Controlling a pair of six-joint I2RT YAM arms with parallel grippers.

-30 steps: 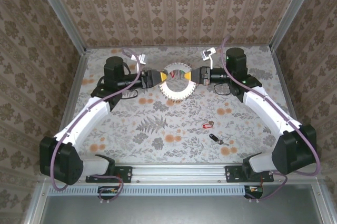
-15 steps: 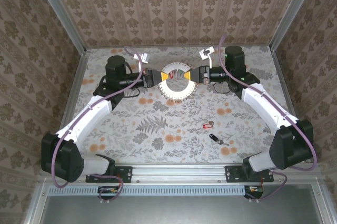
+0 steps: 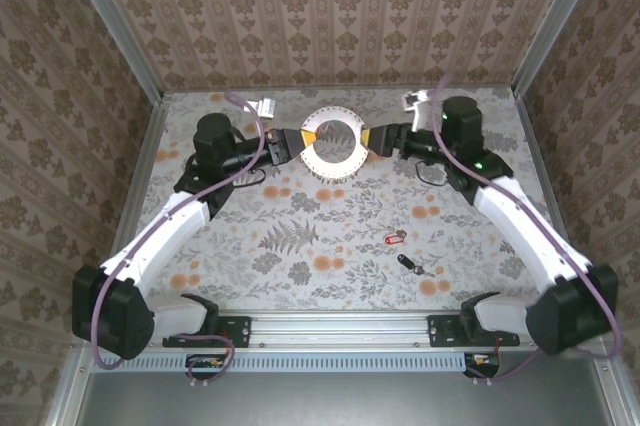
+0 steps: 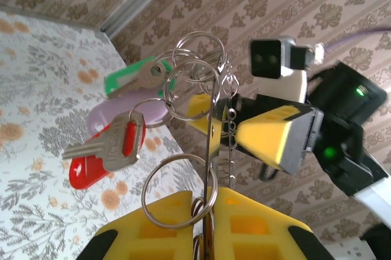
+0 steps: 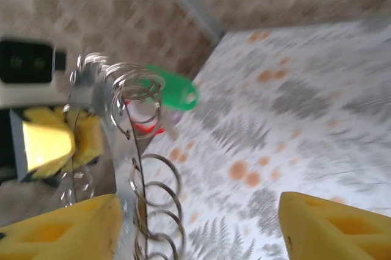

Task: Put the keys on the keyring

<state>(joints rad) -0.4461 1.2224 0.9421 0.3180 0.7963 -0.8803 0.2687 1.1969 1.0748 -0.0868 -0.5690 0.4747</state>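
The left gripper (image 3: pixel 290 146) grasps the keyring (image 3: pixel 330 167) by its rim above the far side of the table (image 3: pixel 300 246), red and green keys (image 4: pixel 104 150) hanging from it, while the right gripper (image 3: pixel 376 138) stands released, jaws spread, just beside it

This is a small robot test booth. Wallpapered walls (image 3: pixel 330 16) and metal posts (image 3: pixel 112 21) box in a flowery table (image 3: pixel 250 276), and two robot arms (image 3: pixel 165 226) are bolted to a metal rail (image 3: pixel 340 324) at its near edge.
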